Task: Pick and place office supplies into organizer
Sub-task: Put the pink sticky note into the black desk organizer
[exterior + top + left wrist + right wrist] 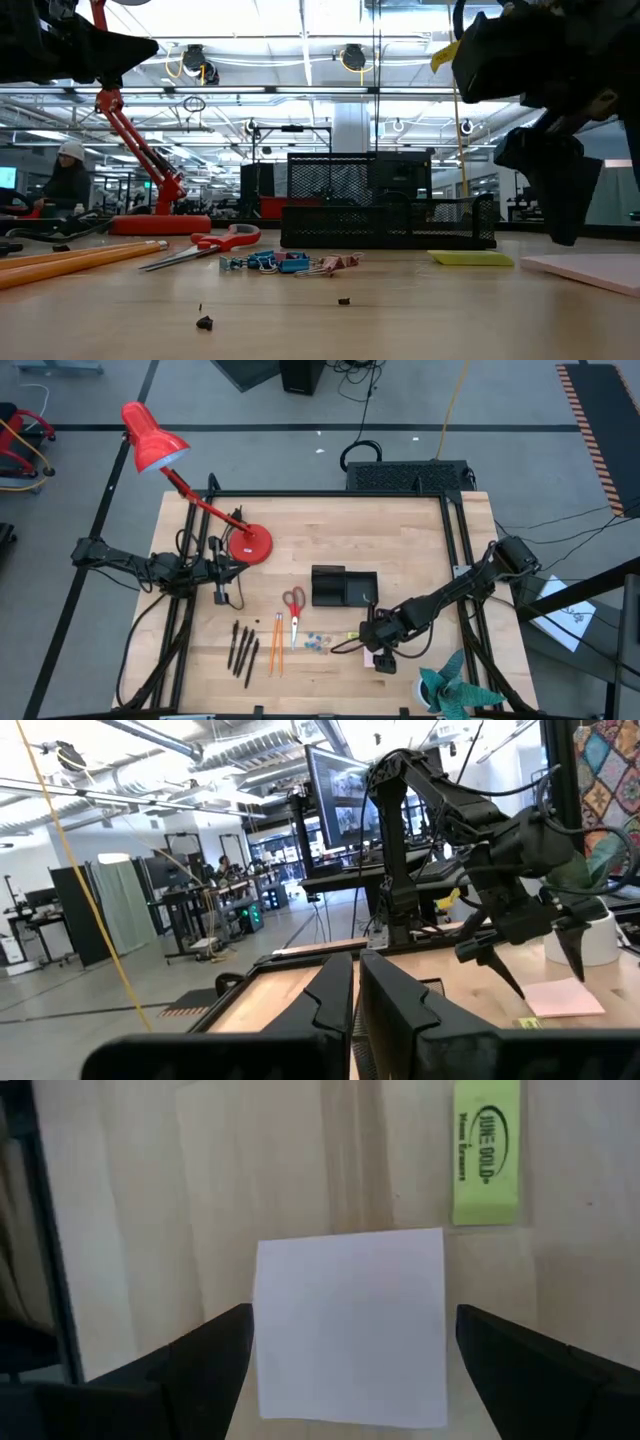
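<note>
Nearest my right wrist camera lies the pale pink square paper note pad [350,1325], flat on the light wooden table [120,1200], framed between my right gripper [350,1370] with its two dark fingers spread wide on either side and nothing held; just beyond the pad sits a small yellow rectangular eraser [487,1150] with dark printing.

My worry is the grasp; the pad is thin and flat, so the fingertips could scrape the wood, slide over the top sheet, or lift only a few leaves; a skewed closure could also nudge the pad into the eraser.

From above, the right gripper [384,652] hovers over the pad near the table's front edge, just in front of the small black mesh rectangular organizer [343,587]; that tray is near, so a careless swing could knock it.

My left gripper [222,592] waits near the round base of the red metal desk lamp [170,470], its fingers narrowed almost together and empty.

Counting what I can: one note pad; one eraser; one pair of red-handled scissors [293,610]; two orange pencils [277,645]; about three or four dark pens [243,650], too close together to be sure; a little cluster of bluish clips [316,642], number unclear; one organizer; one lamp; one teal spiky leafy ornament [450,690] at the front right corner.
</note>
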Robot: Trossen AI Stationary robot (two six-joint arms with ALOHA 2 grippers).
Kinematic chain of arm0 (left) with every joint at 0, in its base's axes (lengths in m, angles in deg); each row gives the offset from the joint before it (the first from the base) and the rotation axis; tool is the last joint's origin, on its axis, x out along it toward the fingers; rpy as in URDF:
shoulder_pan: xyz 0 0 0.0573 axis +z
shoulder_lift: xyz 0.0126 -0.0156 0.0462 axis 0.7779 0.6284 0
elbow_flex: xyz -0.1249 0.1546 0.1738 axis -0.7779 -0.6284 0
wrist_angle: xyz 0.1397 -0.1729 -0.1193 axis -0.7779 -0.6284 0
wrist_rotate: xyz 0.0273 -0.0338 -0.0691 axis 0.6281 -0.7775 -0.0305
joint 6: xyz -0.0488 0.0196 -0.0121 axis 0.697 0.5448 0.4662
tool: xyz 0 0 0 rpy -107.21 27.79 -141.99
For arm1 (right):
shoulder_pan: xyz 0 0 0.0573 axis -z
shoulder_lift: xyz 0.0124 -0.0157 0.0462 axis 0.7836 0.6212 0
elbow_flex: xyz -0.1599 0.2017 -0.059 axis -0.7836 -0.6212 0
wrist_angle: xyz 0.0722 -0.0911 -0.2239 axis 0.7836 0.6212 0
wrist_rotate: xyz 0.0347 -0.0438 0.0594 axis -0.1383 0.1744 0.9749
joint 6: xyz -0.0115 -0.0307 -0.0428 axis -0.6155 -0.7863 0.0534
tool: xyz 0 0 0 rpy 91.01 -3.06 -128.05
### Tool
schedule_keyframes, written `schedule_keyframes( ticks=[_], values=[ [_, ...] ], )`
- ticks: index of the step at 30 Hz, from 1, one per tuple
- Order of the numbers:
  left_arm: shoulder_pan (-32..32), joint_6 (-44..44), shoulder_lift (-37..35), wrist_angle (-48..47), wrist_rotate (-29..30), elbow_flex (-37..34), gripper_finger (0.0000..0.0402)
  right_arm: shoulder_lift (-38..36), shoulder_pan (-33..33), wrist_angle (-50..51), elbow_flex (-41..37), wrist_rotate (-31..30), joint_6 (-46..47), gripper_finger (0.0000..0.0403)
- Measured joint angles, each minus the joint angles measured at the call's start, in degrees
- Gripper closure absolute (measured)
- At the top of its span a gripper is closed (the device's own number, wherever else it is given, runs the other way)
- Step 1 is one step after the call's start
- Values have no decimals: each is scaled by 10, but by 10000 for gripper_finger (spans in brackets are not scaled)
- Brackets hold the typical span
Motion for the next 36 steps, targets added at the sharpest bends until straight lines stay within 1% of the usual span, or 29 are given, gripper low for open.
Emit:
schedule_keyframes(
  ticks=[5,12,16,19,21,24,28,31,33,36],
  values=[
    [0,0,0,0,0,0,369,23,-14,29,0,-38,-2,64],
    [0,1,0,1,0,0,369,53,-20,32,3,-51,-16,64],
    [0,1,0,1,0,0,369,66,-20,42,0,-68,-28,80],
    [0,1,0,1,0,0,369,69,-19,46,-5,-75,-36,115],
    [0,1,0,1,0,0,369,70,-19,47,-10,-85,-35,149],
    [0,-1,0,1,0,0,369,70,-13,52,-19,-85,-23,215],
    [0,-2,0,1,0,0,369,68,-6,50,-30,-86,-8,311],
    [0,-2,0,1,0,0,369,67,-4,35,-32,-88,-11,372],
    [0,-2,0,1,0,0,369,68,-3,23,-32,-87,-15,391],
    [0,-2,0,1,0,0,369,68,-3,13,-32,-87,-17,385]
  ],
)
